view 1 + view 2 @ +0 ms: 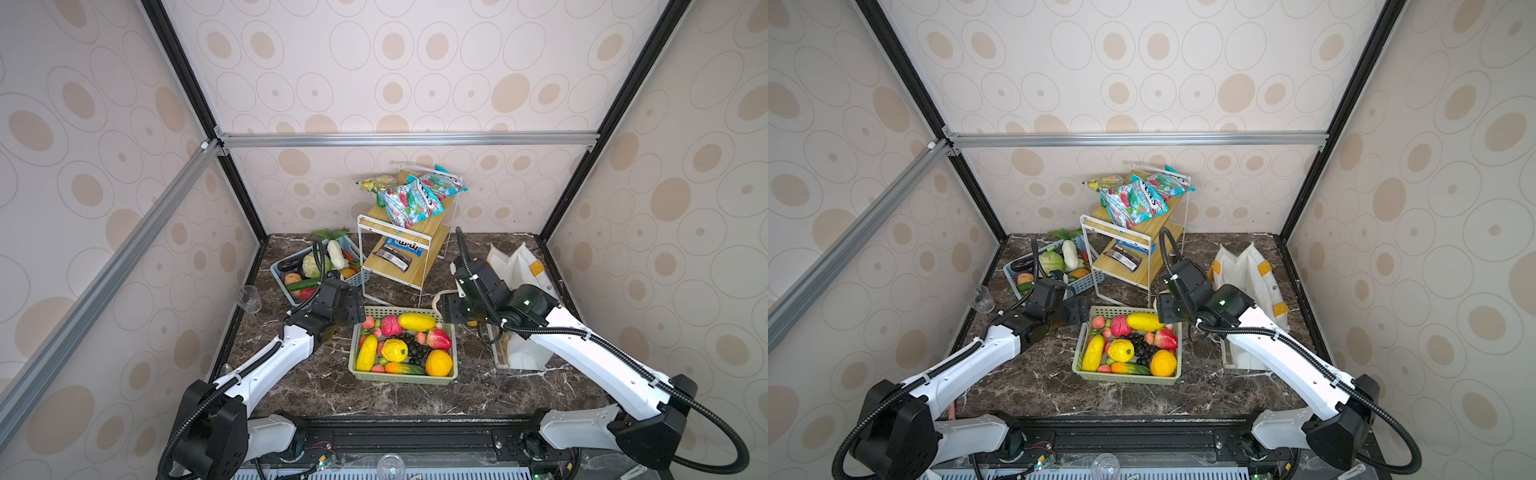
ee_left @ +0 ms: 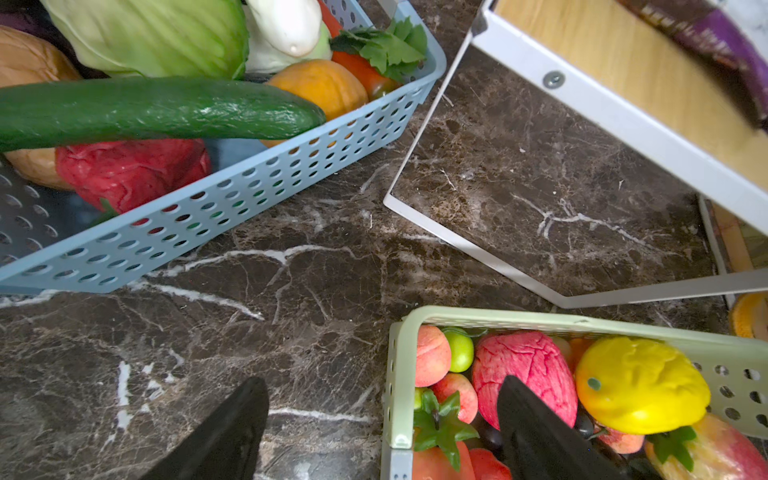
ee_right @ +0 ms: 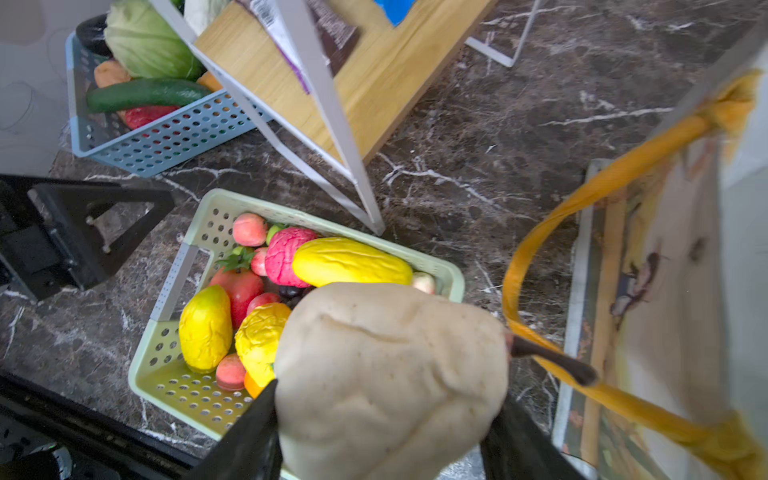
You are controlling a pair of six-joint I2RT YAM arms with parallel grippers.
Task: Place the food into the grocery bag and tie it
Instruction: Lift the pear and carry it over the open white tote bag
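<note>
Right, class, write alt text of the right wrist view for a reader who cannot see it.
The right gripper holds a pale beige toy pear close to a green plastic lattice basket of colourful toy fruit; the white tote bag's mustard-yellow strap loops nearby.

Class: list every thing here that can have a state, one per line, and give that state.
Left gripper: open, empty.
Right gripper: shut on pear.
Pear: held aloft near the green basket.
Green basket: filled with fruit.
Blue basket: filled with vegetables.
Bag: untied, strap loose.
Shelf: snack packs on both tiers.
</note>
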